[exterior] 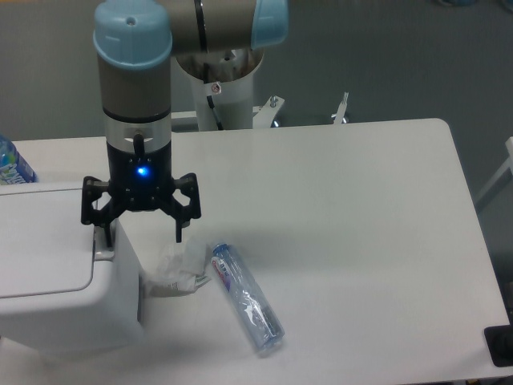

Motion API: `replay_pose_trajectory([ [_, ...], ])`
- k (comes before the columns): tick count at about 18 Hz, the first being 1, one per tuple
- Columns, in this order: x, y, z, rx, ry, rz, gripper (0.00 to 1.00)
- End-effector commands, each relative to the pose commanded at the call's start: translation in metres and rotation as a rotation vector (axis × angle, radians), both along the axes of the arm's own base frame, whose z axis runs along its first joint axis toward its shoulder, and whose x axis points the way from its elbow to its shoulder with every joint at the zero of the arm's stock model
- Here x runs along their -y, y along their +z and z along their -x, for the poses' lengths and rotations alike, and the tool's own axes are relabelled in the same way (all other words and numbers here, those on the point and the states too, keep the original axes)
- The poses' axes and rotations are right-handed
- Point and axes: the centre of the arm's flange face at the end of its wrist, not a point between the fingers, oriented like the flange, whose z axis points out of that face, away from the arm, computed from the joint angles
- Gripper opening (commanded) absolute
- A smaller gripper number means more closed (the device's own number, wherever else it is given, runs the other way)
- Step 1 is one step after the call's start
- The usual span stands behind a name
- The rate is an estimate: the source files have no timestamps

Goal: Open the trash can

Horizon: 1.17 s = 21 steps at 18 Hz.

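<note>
Pale grey-white plastic makes up the trash can (56, 273), a big boxy bin with rounded corners that fills the near-left corner of the bench (345, 224) and runs off the left edge of the view. Its flat inset lid (40, 241) lies down and level, so the can is shut, and a small grey tab (103, 255) sits at the lid's right edge. Directly above that right edge hangs the gripper (140, 228) — black, with a blue light glowing on its body — and its fingers (181, 223) are spread wide apart, holding nothing. One finger comes down just by the tab at the lid's edge, though whether it touches the tab cannot be told; the other hangs past the can's right wall, over the bench. Above the gripper rises the arm (135, 88), grey metal with light blue caps at its joints, its base column standing at the far edge of the bench. Against the can's right wall, low down, lies a crumpled piece of white paper or wrapping (175, 271) — it is right below the outer finger. Just beside that, to the right, a clear plastic bottle (245, 298) lies on its side, angled from upper left to lower right, with a label showing some red and blue. Behind the can at the far left, part of another bottle (11, 163) with a blue label shows at the edge of the view.
</note>
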Motion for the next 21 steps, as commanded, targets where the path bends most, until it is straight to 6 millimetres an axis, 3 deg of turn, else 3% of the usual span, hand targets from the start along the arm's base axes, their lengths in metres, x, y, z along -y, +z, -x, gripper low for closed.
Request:
replay_pose_trajectory([
  [6,-0.001,0.007,0.001,-0.008,-0.001,-0.011,1.00],
  [9,-0.004,0.043,0.006,-0.057,-0.006,-0.065,1.00],
  [11,0.003,0.072,0.028,-0.115,0.033,-0.094,1.00],
  [13,0.013,0.088,0.049,-0.177,0.042,-0.087,1.00],
  [16,0.027,0.088,0.065,-0.279,0.008,-0.001,1.00],
  [21,0.038,0.078,0.072,-0.335,-0.174,0.143,1.00],
])
